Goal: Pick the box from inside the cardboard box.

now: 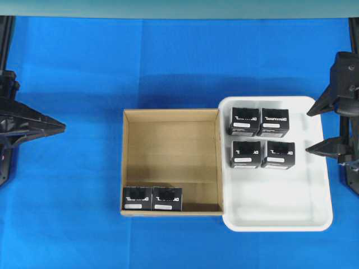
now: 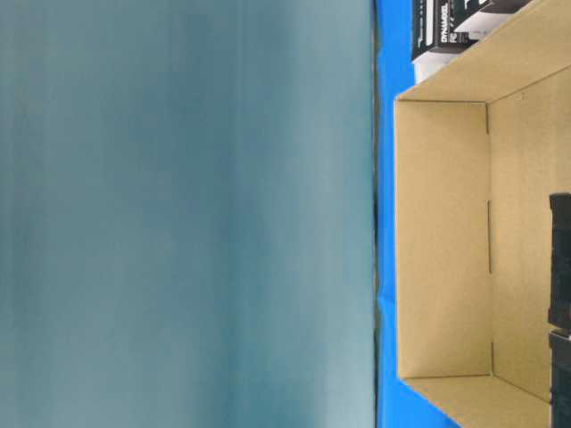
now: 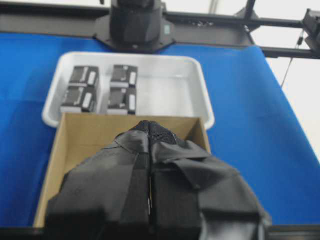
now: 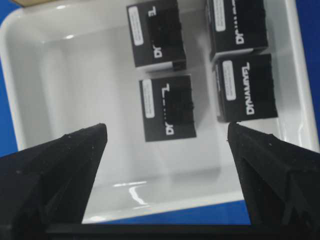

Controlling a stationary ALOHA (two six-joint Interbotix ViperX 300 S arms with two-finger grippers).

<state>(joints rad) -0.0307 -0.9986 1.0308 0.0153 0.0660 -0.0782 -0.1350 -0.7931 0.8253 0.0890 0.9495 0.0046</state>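
Two boxes [image 1: 138, 198] sit side by side against the carton's [image 1: 171, 115] near wall, and four more sit in the tray [image 1: 280, 216]. Left end effector [image 1: 63, 128] is pressed together, well clear; right end effector [image 1: 308, 131] is spread apart over the tray's edge.

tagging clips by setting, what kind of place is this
Likely a lab bench set up for robot sorting trials: a blue cloth covers the table, two black grippers, left and right, flank it, and identical black boxes sit in a cardboard box and a white tray.
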